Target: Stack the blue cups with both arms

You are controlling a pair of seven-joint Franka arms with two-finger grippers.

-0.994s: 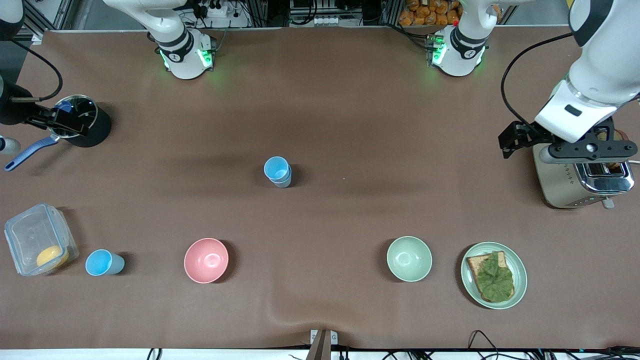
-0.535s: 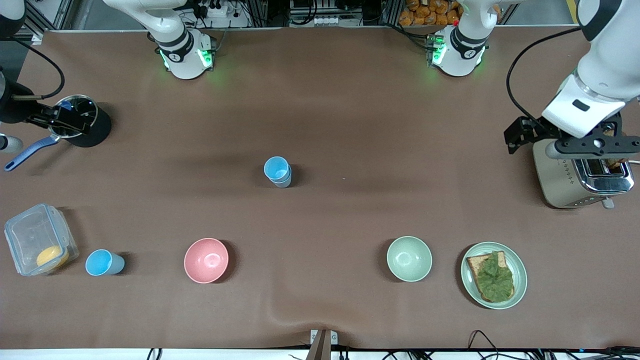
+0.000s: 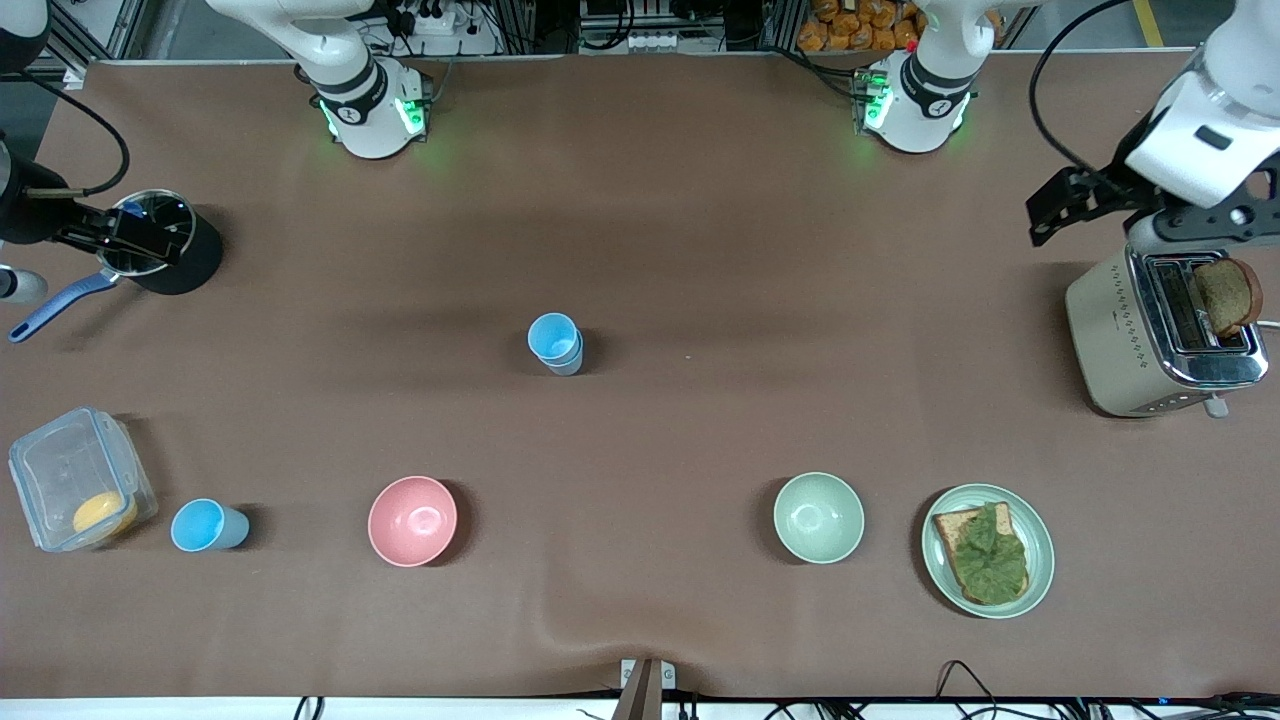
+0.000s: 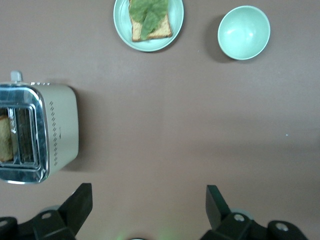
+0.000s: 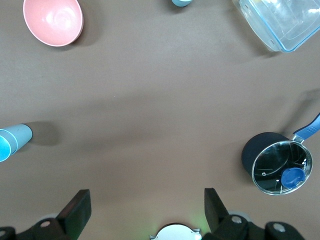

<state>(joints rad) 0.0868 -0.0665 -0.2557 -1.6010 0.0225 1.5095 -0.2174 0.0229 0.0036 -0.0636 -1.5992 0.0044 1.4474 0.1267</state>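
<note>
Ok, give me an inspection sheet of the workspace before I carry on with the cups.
Surface: brown table cloth, ridge at its near edge.
Job's things: two grey-blue tapered cups nested mid-table; third blue cup beside clear plastic box.
Clutter: pink bowl, pale green bowl, plate of toast with lettuce, steel toaster holding a slice, black lidded saucepan.
Hands: left hand open, up by toaster; right hand open, up by saucepan.
Cables: black cable at each wrist; loose leads at near edge.
Surroundings: equipment racks along the bases' edge.
</note>
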